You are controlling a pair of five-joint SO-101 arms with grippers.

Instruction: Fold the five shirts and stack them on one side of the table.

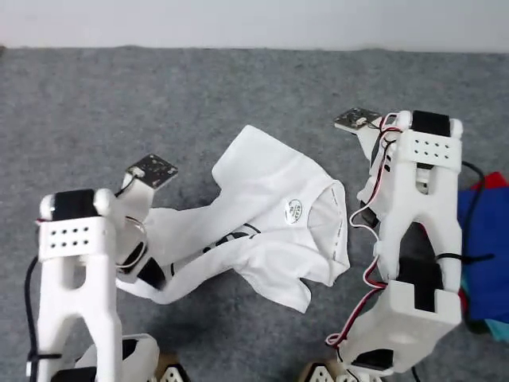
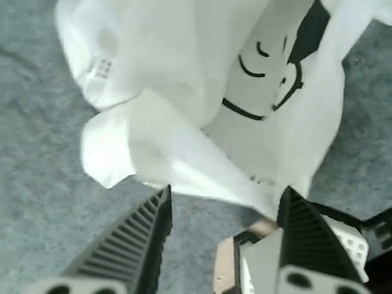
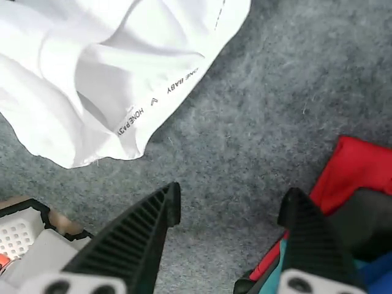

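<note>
- My left gripper (image 2: 226, 195) has its jaws apart and holds nothing. It hangs over the near hem of the white shirt (image 1: 270, 215), and the cloth ends just past the fingertips.
- My right gripper (image 3: 234, 193) is also spread, with bare table (image 1: 159, 95) under it. It sits between the white shirt's collar side and the pile (image 1: 485, 231).
- The white shirt lies in the middle of the table between my two arms. It is crumpled, with one sleeve thrown out and the body bunched and twisted, so it is neither flat nor folded.
- The pile, in red, blue and teal, sits at the table's edge beside my right arm. It looks like a folded stack, not a loose heap, and I cannot count the shirts in it.
- I judge the task to be well along: several shirts look folded and stacked.
- What is left: spread and fold the white shirt, then put it on the pile.
</note>
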